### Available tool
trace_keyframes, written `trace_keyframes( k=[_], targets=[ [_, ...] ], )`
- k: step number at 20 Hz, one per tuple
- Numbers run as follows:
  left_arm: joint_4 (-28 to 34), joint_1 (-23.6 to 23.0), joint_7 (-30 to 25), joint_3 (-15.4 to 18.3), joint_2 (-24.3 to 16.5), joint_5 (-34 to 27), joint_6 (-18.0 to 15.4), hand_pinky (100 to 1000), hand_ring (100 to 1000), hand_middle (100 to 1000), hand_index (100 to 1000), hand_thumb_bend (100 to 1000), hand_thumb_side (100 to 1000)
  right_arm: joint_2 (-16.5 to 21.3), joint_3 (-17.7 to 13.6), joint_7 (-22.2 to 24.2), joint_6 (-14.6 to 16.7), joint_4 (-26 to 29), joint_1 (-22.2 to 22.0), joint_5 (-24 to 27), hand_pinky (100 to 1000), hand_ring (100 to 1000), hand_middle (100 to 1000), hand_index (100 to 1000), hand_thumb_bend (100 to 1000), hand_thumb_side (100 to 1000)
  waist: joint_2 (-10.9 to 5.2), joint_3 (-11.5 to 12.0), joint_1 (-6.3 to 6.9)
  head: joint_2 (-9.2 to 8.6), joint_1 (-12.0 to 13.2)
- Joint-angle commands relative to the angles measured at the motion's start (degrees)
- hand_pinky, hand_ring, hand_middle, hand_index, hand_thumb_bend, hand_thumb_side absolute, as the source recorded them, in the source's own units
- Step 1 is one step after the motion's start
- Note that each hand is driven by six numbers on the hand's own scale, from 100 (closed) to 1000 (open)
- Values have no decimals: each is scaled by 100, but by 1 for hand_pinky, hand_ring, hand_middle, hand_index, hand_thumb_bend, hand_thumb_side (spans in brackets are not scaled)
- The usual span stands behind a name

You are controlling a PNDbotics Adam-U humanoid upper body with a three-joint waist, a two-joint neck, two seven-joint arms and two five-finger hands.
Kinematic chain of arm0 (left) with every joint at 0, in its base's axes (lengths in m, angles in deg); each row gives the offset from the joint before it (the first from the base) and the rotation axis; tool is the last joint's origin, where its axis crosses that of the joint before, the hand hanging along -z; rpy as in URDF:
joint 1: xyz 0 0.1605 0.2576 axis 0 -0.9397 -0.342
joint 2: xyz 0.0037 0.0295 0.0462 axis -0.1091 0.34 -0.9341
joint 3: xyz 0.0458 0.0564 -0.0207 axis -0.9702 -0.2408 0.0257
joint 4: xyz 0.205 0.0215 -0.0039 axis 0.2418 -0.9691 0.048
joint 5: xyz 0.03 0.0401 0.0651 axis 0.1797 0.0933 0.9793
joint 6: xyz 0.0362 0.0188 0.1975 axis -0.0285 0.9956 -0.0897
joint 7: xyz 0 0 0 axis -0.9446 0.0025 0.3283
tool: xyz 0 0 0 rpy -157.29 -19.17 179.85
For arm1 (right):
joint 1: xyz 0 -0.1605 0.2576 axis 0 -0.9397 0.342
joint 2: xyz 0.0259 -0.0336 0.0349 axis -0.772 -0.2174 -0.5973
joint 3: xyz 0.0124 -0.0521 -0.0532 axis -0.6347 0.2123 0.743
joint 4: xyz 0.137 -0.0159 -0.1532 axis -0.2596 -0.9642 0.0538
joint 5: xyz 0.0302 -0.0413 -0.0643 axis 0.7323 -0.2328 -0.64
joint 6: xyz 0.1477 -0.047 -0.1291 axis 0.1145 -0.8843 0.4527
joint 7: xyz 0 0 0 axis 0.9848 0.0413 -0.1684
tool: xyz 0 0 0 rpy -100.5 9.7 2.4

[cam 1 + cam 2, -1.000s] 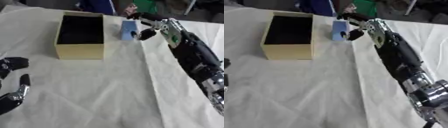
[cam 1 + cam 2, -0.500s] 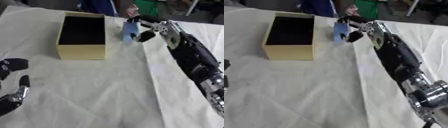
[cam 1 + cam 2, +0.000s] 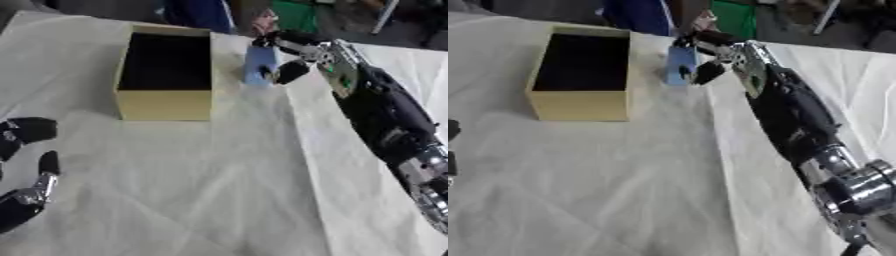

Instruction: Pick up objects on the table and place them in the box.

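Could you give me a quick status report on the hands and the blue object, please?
Right hand curled on blue object, right of box. Left hand idle, open, lower left. Path unobstructed.

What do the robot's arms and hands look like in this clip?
Right arm: bulky black shell, a green patch near the wrist, a silver metal joint further back. Right hand: black, rounded fingertips. Left hand, lower left: black fingers with silvery segments.

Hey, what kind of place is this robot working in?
Probably a lab or demo workspace: a table under a creased white cloth, one open cardboard box set out, and the right hand holding a blue object.
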Motion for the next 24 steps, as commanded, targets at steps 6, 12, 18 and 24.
trace_keyframes(
  k=[6,12,18,24],
  targets=[
    [69,89,-14,5,-63,-60,1,828,787,738,718,100,251,98,62,14,139,429,169,142,891,850,487,938,100,226,-144,-6,15,-84,-20],
    [70,89,-9,9,-77,-68,5,828,787,738,717,100,251,132,246,212,362,1098,313,538,892,851,486,939,100,219,-168,-32,9,-123,4],
    [65,93,-31,-13,-76,-76,1,828,787,738,717,100,251,100,513,531,525,1921,443,1179,891,852,484,940,100,214,-182,-23,4,-145,-20],
    [57,101,-63,-44,-52,-89,-2,828,787,737,717,100,251,-108,667,811,502,2190,542,1393,892,853,489,942,100,215,-187,37,9,-152,-67]
  ],
)
